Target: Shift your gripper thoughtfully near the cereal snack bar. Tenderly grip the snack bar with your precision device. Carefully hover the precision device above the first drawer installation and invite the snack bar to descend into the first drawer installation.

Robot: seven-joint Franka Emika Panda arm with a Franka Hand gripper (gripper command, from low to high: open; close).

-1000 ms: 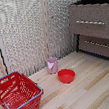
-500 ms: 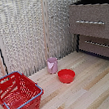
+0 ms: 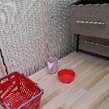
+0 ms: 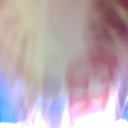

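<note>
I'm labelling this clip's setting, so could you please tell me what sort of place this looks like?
Probably a staged home-like test room, not a real home: a light wooden plank floor, a greyish-brown drawer cabinet with silver bar handles against a pale woven screen wall, plus a red plastic shopping basket set on the floor.

Wrist view: fully blurred, no object identifiable. No edge or outline resolves anywhere in the picture. Pale yellow-cream and pink-grey tones fill most of the field, with a reddish-brown patch and a saturated blue area at one corner. White, overexposed streaks run along one edge. The jaws cannot be made out, and their state cannot be determined from this view.
</note>
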